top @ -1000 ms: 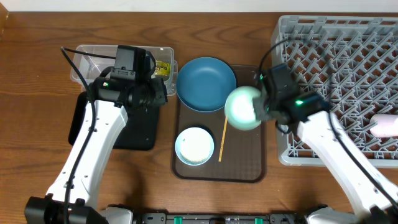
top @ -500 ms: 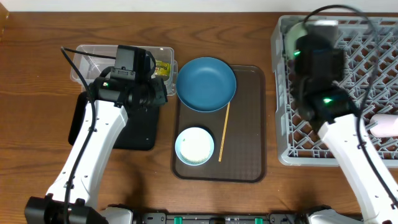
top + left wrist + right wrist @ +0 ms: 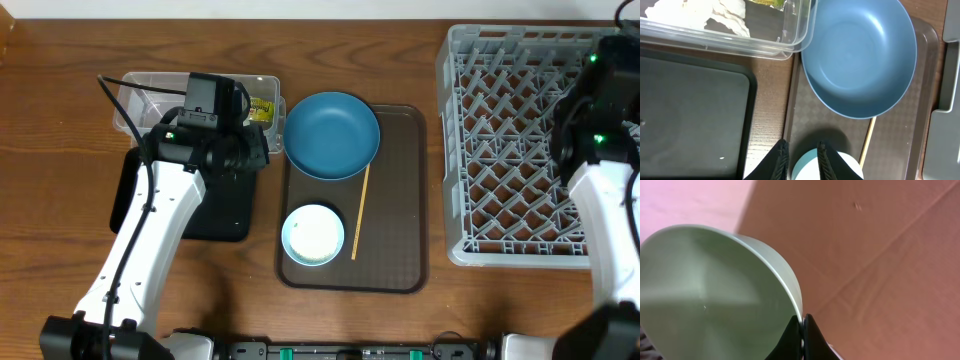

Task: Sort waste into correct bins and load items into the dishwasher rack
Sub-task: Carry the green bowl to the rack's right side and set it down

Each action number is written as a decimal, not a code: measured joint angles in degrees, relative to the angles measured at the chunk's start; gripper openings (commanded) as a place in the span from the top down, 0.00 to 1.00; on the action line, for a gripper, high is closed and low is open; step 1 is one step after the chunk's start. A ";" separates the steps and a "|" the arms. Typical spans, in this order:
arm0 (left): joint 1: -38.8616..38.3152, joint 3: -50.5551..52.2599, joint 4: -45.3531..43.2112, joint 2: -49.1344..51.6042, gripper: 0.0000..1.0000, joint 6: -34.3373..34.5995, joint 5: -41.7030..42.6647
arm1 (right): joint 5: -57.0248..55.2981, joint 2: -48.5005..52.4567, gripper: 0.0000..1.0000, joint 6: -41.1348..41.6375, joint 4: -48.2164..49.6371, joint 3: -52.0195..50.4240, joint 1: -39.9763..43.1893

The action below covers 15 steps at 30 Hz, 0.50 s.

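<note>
The left gripper (image 3: 801,159) hangs with its fingers a narrow gap apart and nothing between them, over the gap between the clear tub and the blue bowl. A mint bowl (image 3: 313,234) sits in the near left corner of the brown tray (image 3: 395,255). That tray lies at the middle of the desk (image 3: 60,40), close to its front edge. The blue bowl (image 3: 332,135) rests at the tray's far left corner and overhangs its far edge. The yellow stick (image 3: 358,213) lies on the tray just right of the mint bowl, running from the blue bowl's rim toward the tray's near edge, slightly slanted. The clear tub stands toward the desk's far left and holds the tissue (image 3: 725,15) and the wrapper (image 3: 262,108) at its right end. The black tray (image 3: 225,215) lies just in front of it, partly under the left arm (image 3: 160,230). The rack (image 3: 510,140) fills the desk's far right corner. The right arm (image 3: 600,150) reaches over the rack's right edge. The right gripper (image 3: 802,330) is clamped on the rim of the held bowl (image 3: 710,290), which is tipped on edge. Where over the rack the held bowl is cannot be told.
</note>
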<state>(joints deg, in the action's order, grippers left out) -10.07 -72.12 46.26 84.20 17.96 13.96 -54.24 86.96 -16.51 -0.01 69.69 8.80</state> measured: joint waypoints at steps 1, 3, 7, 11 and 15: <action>0.00 0.00 0.02 0.00 0.77 0.00 -0.02 | -0.72 1.73 0.99 -1.05 1.64 0.00 1.27; 0.00 0.00 -0.02 0.00 0.77 0.00 -0.04 | -1.81 3.98 0.99 -2.91 4.09 -0.02 2.89; 0.00 0.00 0.02 0.00 0.77 0.00 0.00 | -3.67 8.48 0.99 -7.19 8.57 0.00 5.81; 0.00 0.00 0.00 0.00 0.77 0.00 -0.02 | -4.13 11.39 0.99 -8.92 9.31 0.00 7.76; 0.00 0.00 0.00 0.00 0.77 0.00 -0.02 | -4.39 14.62 0.99 -9.70 9.94 0.00 9.25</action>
<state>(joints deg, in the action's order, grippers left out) -10.07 -72.12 46.26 84.20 17.96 13.93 -58.63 101.58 -26.22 9.93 69.69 18.04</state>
